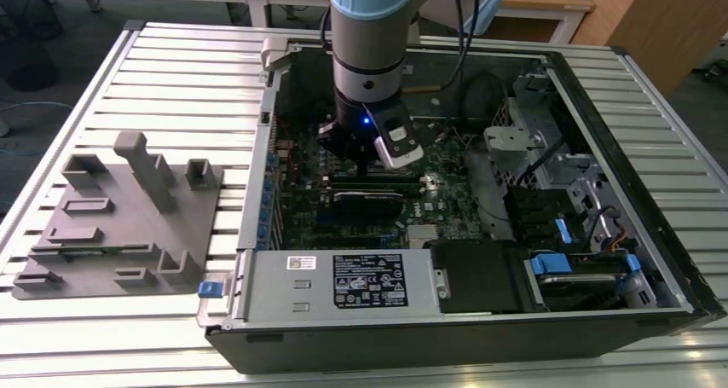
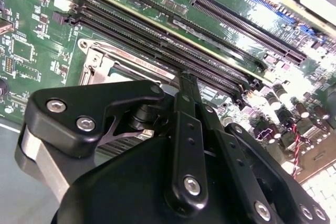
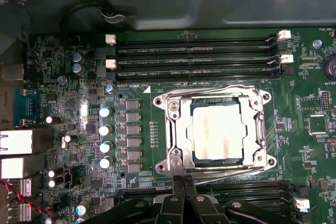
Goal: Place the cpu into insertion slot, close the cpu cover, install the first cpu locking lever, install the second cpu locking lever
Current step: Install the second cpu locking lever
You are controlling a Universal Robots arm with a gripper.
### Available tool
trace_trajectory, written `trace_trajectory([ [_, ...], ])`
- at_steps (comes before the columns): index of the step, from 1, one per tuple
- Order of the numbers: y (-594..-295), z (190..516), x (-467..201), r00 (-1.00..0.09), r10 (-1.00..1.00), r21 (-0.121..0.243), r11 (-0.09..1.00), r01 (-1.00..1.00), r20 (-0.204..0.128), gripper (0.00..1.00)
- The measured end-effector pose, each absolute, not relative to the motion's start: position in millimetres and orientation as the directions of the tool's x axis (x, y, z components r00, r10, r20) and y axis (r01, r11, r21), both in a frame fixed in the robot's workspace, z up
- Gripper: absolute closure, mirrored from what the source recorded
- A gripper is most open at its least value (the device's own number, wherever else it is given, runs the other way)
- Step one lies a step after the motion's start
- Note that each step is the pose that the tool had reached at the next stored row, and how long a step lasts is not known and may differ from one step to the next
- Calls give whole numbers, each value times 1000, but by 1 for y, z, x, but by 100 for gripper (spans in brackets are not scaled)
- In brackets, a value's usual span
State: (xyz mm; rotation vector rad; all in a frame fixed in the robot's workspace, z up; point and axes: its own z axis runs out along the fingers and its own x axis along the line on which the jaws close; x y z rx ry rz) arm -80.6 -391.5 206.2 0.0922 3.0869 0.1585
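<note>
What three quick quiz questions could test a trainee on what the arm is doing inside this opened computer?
1. True or false: the cpu already lies in the insertion slot with the cpu cover closed over it.
2. Which is the gripper nearest to? A) the socket's edge B) the grey holder on the table C) the blue-tabbed drive bay
3. Fill in: in the first wrist view, long black memory slots run along the ____ board.

Key: 1 true; 2 A, its tips sit beside the socket frame; 3 green.
</note>
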Motion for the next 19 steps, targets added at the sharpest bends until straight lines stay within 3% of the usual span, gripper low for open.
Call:
trace_trajectory([
  [19, -392, 201, -86, -997, 63, 121, 991, 57, -45, 90],
])
